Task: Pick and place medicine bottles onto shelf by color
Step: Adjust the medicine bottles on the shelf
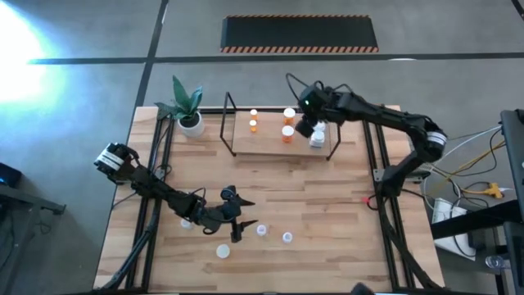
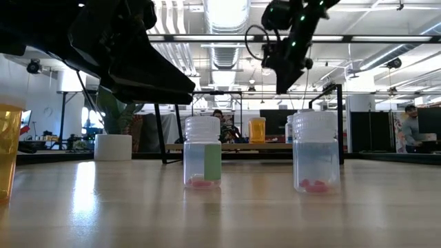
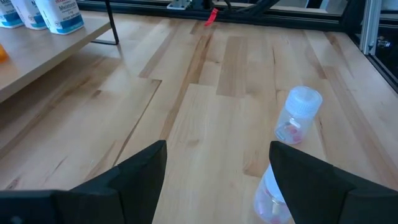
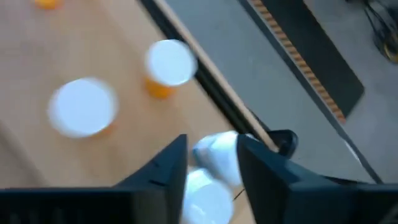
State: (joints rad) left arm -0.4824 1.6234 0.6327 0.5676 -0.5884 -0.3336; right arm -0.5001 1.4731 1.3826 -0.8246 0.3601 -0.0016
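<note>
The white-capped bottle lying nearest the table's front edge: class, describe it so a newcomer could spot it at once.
Start at the left gripper over the table's front half. Below its fingers sit three loose bottles; the target bottle is leftmost and nearest the front edge, showing a plain white cap, unlike its bluish neighbours.

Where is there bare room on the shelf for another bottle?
The shelf is bare along its front strip and its left end near the plant pot. The right end is crowded: orange bottles, white bottles, with the right gripper above them.

Orange bottle (image 2: 8,148) sliced off by the low view's edge; white bottles (image 3: 37,15) lose their caps in the left wrist view; the lower clear bottle (image 3: 272,199) half hidden behind a finger
</note>
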